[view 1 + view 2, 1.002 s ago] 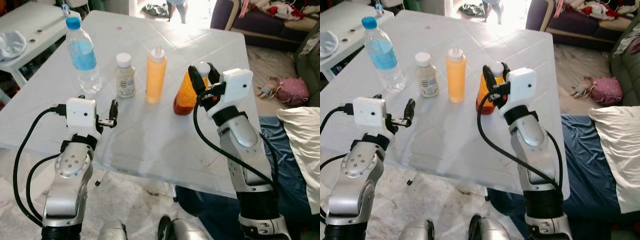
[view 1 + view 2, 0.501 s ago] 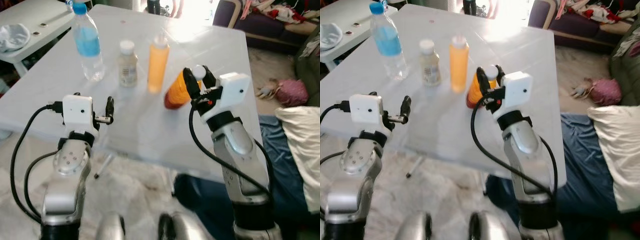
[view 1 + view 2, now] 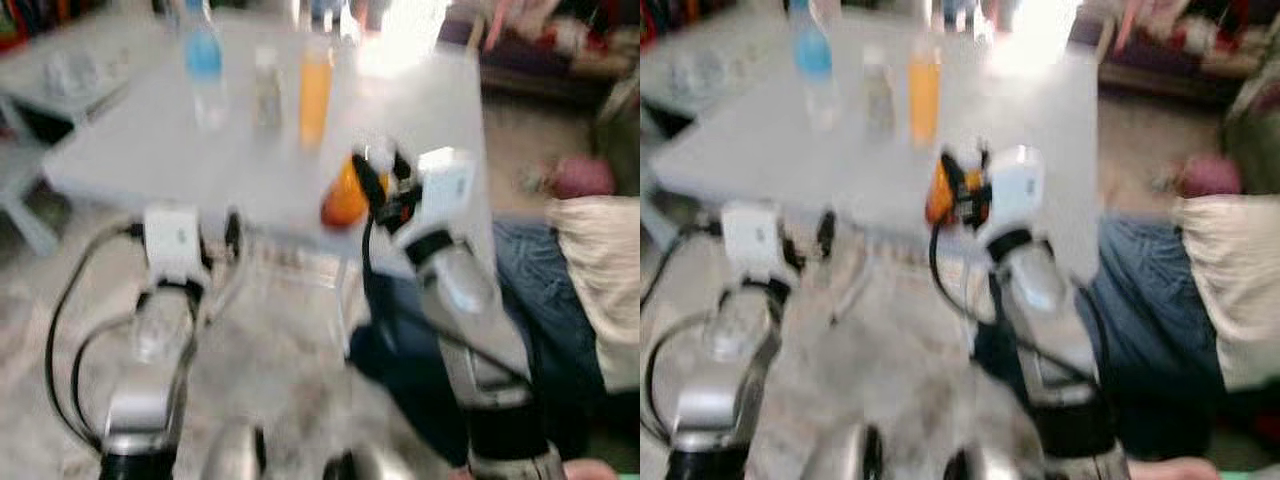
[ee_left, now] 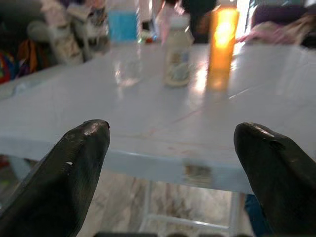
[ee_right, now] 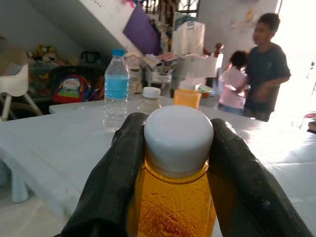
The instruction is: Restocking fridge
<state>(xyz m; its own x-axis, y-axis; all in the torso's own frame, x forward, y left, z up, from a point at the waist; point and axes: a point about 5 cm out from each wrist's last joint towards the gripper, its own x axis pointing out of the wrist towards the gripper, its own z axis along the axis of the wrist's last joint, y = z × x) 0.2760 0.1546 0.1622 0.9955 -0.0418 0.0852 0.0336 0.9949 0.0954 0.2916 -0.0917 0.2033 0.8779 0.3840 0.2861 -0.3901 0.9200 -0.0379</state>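
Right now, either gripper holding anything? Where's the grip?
The right gripper holds the orange bottle by its neck, fingers clamped either side just under the white cap. The left gripper is open and holds nothing.

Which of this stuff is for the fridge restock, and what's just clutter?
For the job:
- orange bottle, gripped at the neck by the right gripper
- water bottle
- small white-capped bottle
- orange squeeze bottle
- left gripper, open

Lying about:
- white table
- backpack
- white high chair
- two people
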